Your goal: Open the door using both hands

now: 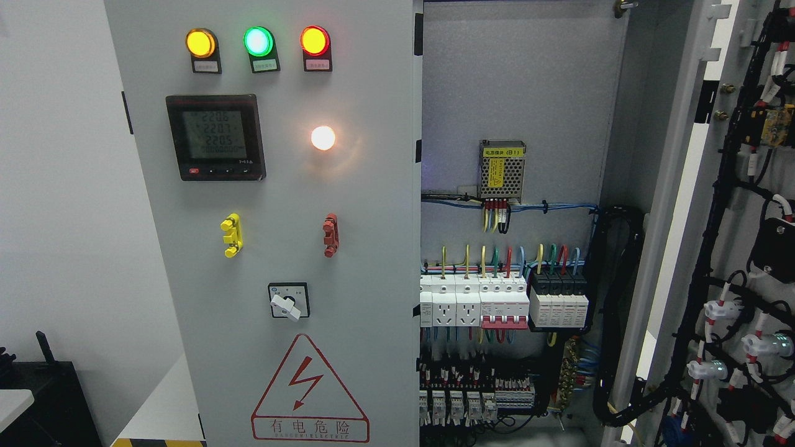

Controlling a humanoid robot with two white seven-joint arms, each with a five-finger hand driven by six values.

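Note:
A grey electrical cabinet fills the head view. Its left door (348,248) stands closed, carrying yellow, green and red lamps (258,41), a digital meter (215,137), a lit white lamp (323,138), yellow (231,235) and red (331,235) handles, a rotary switch (288,302) and a red warning triangle (309,391). The right door (739,261) is swung wide open, showing black wiring on its inner face. Inside the cabinet (515,93) sit a power supply (502,169) and rows of breakers (503,302). Neither robot hand shows anywhere.
A white wall (62,186) lies left of the cabinet. At the lower left stand a black box (53,400) and a pale floor strip with a yellow-black edge (158,442). Bundled cables (615,310) run down the cabinet's right inner side.

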